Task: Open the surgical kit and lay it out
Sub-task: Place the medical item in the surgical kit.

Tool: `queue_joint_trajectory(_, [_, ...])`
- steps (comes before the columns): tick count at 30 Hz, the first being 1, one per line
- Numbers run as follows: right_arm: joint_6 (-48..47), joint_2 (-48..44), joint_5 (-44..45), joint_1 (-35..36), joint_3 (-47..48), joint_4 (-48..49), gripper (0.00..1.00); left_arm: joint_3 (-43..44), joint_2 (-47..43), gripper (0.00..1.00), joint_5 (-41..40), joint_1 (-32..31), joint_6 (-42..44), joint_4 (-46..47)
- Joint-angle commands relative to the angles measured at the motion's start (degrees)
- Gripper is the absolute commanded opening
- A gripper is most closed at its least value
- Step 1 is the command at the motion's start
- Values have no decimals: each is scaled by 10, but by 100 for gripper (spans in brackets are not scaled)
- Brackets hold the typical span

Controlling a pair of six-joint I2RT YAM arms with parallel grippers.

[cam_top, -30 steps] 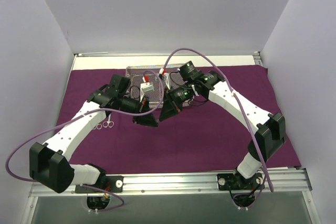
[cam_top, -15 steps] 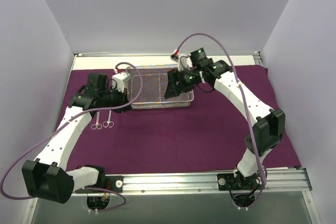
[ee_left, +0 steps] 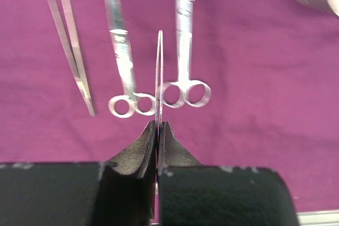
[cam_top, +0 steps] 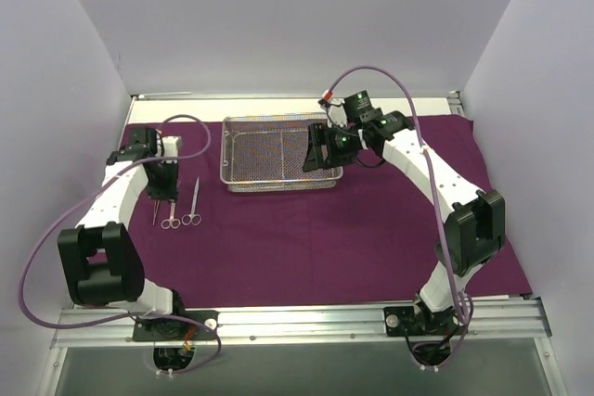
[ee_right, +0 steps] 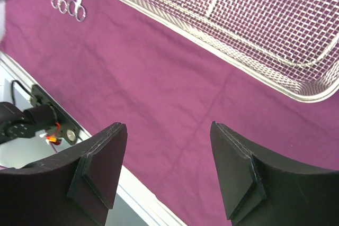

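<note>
Two arms crowded over the wire-mesh tray (cam_top: 269, 153) a second ago. Now the left hand (cam_top: 165, 194) hangs near the worktop's left edge, over scissors (cam_top: 194, 203) laid on the purple cloth wrap (cam_top: 353, 229), and the right hand (cam_top: 313, 155) is by the tray's right end. Left wrist: the hand is clenched on a slim instrument (ee_left: 159, 67) seen edge-on, likely next for the row. Right wrist: the fingers (ee_right: 100, 168) are newly released and empty.

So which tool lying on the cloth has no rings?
The tweezers, leftmost in the left wrist view: two plain prongs, while both scissors end in rings.
</note>
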Motion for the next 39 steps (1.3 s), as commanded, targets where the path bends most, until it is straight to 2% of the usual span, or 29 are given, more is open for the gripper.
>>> queue_joint_trajectory(1, [-16,-37,11,3,-12,-9,65,74,34,2,-1,41,-9,16])
queue_joint_trajectory(2, [-16,-39,8,4,-18,-6,65,89,59,2,0,67,-12,20])
queue_joint_trajectory(5, [-21,-42,10,18,-30,-1,65,149,104,2,-7,93,-3,21])
queue_joint_trajectory(9, [-22,-48,16,24,-33,3,65,179,142,2,11,125,5,49])
queue_joint_trajectory(13, [-24,-52,20,38,-29,0,65,129,138,2,17,126,-3,121])
queue_joint_trajectory(15, [-26,-58,23,46,-30,0,65,74,125,2,21,126,-4,142])
queue_joint_trajectory(21, [-31,-84,38,38,-54,-4,65,-66,24,2,16,127,9,208])
queue_joint_trajectory(30, [-28,-97,37,22,-90,3,66,-95,-10,2,25,182,54,203])
queue_joint_trajectory(39, [-30,-91,38,21,-87,3,66,-62,43,2,13,188,69,224])
